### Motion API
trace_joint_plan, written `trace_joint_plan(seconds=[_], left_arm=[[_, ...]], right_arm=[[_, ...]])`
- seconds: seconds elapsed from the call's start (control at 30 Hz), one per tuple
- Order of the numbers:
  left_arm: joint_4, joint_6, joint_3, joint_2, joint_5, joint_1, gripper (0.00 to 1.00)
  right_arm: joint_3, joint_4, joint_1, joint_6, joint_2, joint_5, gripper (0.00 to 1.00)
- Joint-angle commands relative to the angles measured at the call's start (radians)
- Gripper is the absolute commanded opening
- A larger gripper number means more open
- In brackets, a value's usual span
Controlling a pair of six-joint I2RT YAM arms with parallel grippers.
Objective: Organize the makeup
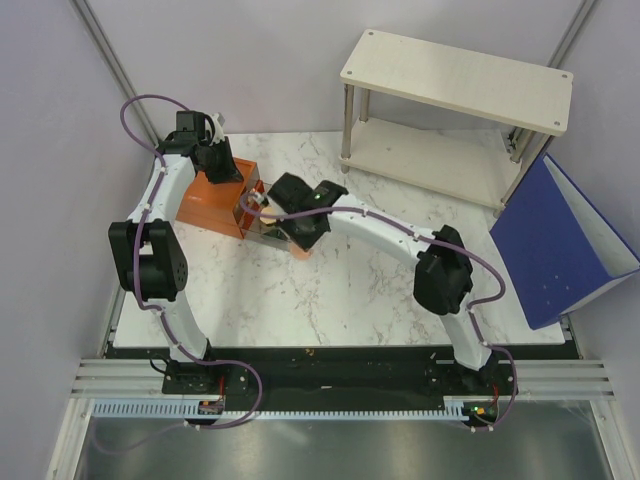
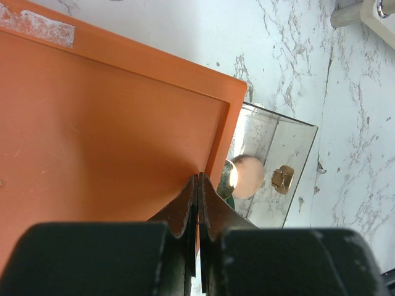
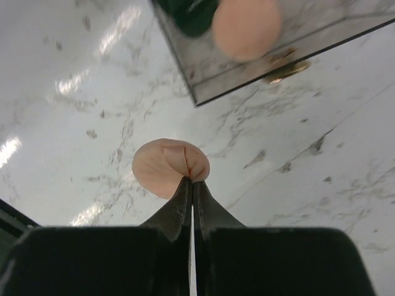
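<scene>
In the right wrist view my right gripper (image 3: 192, 182) is shut on the rim of a peach-pink disc (image 3: 162, 166), which creases at the pinch, well above the marble table. Beyond it stands an open clear drawer (image 3: 203, 80) holding a dark green compact (image 3: 191, 15) and a second peach disc (image 3: 247, 28). My left gripper (image 2: 198, 179) is shut, its tips against the top of the orange-brown drawer box (image 2: 105, 123). Past that box's edge, the clear drawer (image 2: 290, 132) shows a gold-lidded jar (image 2: 229, 174) and a peach disc (image 2: 249, 176). From above, both grippers (image 1: 222, 172) (image 1: 262, 205) are at the box (image 1: 205, 205).
A gold knob (image 2: 282, 179) sits on the drawer's front. A white two-level shelf (image 1: 455, 80) stands at the back right of the table. A blue bin (image 1: 560, 245) leans at the right edge. Grey walls close in on the left and at the back.
</scene>
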Motion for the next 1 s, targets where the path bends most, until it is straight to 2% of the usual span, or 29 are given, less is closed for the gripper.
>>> trace_joint_plan(seconds=[0.0, 0.07, 0.23, 0.5, 0.57, 0.6, 0.63, 0.7, 0.73, 0.8, 0.97], left_arm=[[-0.164, -0.004, -0.052, 0.059, 0.055, -0.036, 0.04], [-0.166, -0.004, -0.054, 0.059, 0.054, -0.036, 0.04], [-0.175, 0.002, -0.048, 0.063, 0.063, -0.036, 0.04], [-0.19, 0.008, -0.035, 0.068, 0.064, -0.036, 0.04], [-0.195, 0.008, -0.031, 0.069, 0.072, -0.036, 0.04], [-0.195, 0.008, -0.028, 0.071, 0.08, -0.036, 0.04], [-0.195, 0.008, -0.026, 0.071, 0.09, -0.036, 0.04], [-0.196, 0.009, -0.023, 0.074, 0.094, -0.036, 0.04], [-0.198, 0.009, -0.022, 0.074, 0.092, -0.036, 0.03], [-0.198, 0.012, -0.021, 0.077, 0.09, -0.038, 0.03], [-0.201, 0.015, -0.022, 0.08, 0.097, -0.036, 0.03]], right_arm=[[0.195, 0.045, -0.094, 0.04, 0.034, 0.035, 0.0], [0.29, 0.049, -0.134, 0.065, 0.089, 0.0, 0.0], [0.379, 0.146, -0.193, 0.16, 0.177, -0.083, 0.0], [0.396, 0.184, -0.193, 0.22, 0.266, -0.178, 0.02], [0.384, 0.191, -0.194, 0.223, 0.263, -0.186, 0.18], [0.383, 0.192, -0.194, 0.224, 0.258, -0.183, 0.35], [0.375, 0.194, -0.193, 0.227, 0.249, -0.168, 0.47], [0.369, 0.2, -0.194, 0.223, 0.239, -0.152, 0.67], [0.358, 0.2, -0.194, 0.224, 0.222, -0.13, 0.73], [0.35, 0.206, -0.197, 0.224, 0.208, -0.123, 0.76], [0.257, 0.255, -0.217, 0.276, 0.13, -0.12, 0.74]])
